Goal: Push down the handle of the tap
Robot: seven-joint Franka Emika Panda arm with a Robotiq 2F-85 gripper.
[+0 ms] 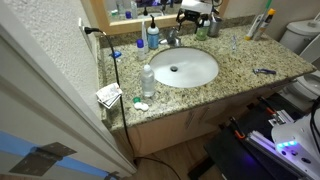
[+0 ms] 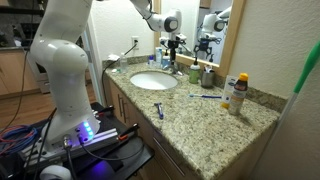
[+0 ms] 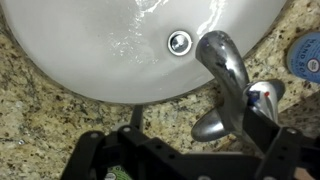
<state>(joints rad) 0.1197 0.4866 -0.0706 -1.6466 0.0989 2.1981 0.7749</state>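
Poised with black gripper [image 3: 190, 152] released over short shiny chrome handle [image 3: 214, 123], six o'clock of small chrome tap [image 3: 224, 62]; pushing not yet done.

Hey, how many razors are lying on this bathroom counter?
1. The razor lies on the counter near its front edge, off to one side of the basin. Another could be hidden behind things at the back.

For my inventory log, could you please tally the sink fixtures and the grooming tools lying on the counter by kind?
Basin: 1
Tap: 1
Razor: 1
Toothbrush: 1
Total: 4
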